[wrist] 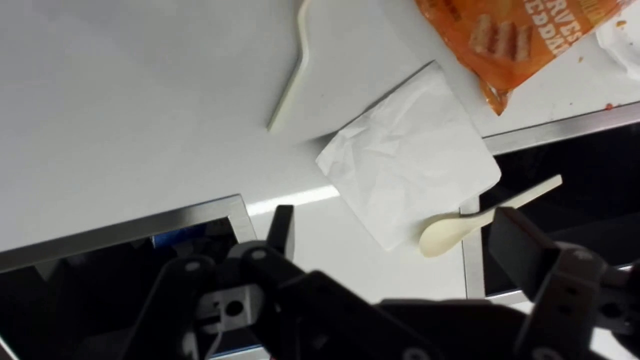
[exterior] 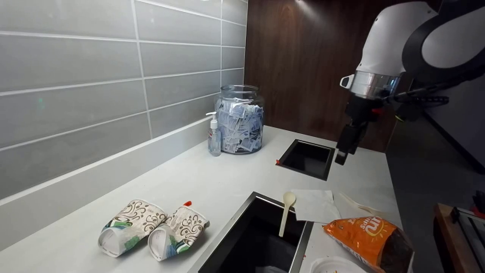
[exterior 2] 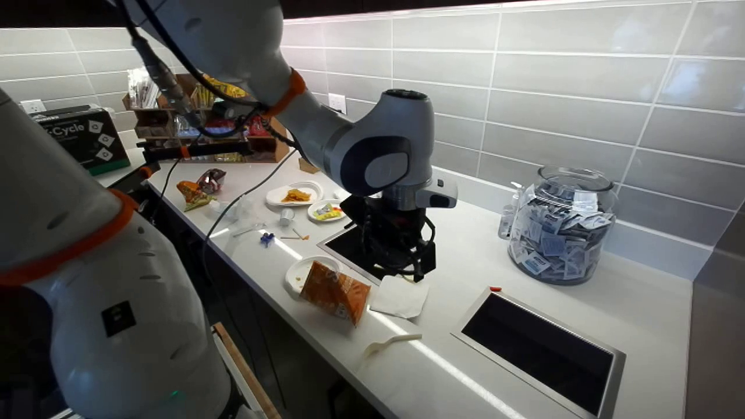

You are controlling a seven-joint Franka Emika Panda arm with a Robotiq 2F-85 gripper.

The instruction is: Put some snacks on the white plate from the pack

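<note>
Up close in wrist view, fingers (wrist: 522,245) are hanging above table (wrist: 150,100), spread wide apart. Below them, pale spoon (wrist: 457,230) is stretching its handle over metal-rimmed opening (wrist: 565,128), white napkin (wrist: 415,160) lying just beside spoon. Farther out, orange bag (wrist: 510,47) is lying on table near napkin. Just beside bag, white plate (exterior 2: 298,269) is carrying crumbs (wrist: 621,23); whether bag and plate are touching, cannot tell. By tiled wall (exterior: 83,106), pump bottle (exterior: 215,141) is standing just beside glass jar (exterior: 240,95) holding packets (exterior: 241,123).
</note>
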